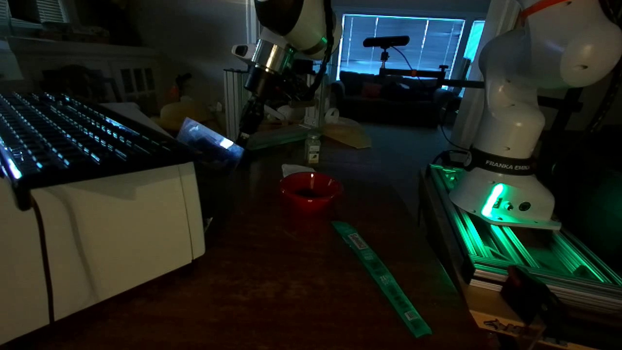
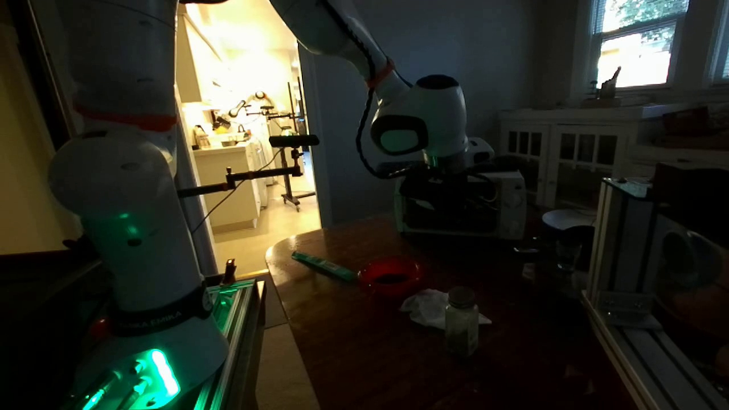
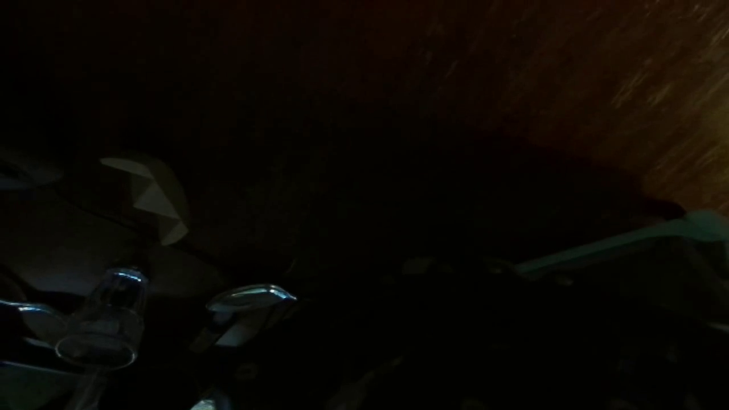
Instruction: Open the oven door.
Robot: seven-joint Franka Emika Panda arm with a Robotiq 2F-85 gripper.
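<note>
Slanting out past the front of the oven [image 1: 121,228] in an exterior view: the door [image 1: 206,140], a glossy bluish panel with one bright streak. Lower part sinks into shadow; keyboard [image 1: 87,131], lying on the oven, hides a corner. How far the door stands open, cannot tell. Oven and keyboard cut off at frame edge.

Arm [image 1: 296,29] overhead, cropped at top. Jaws black, beside the door's right end; touching or just apart, cannot say. Whether apart or together: cannot tell from any view.

In an exterior view the arm blocks much of the oven's front, leaving a pale side panel [image 2: 514,205]; jaws lost in the dark there.

Wrist view nearly black. Made out: glass [image 3: 102,330], shiny spoon-like thing [image 3: 250,298], pale green edge [image 3: 615,245] whose owner is unclear.

On the desk [image 1: 267,287]: red bowl [image 1: 311,199], inside too dark to read; green strip [image 1: 384,279], fine print illegible; tissue [image 2: 424,307], partly behind the jar [image 2: 462,327], contents dim.
</note>
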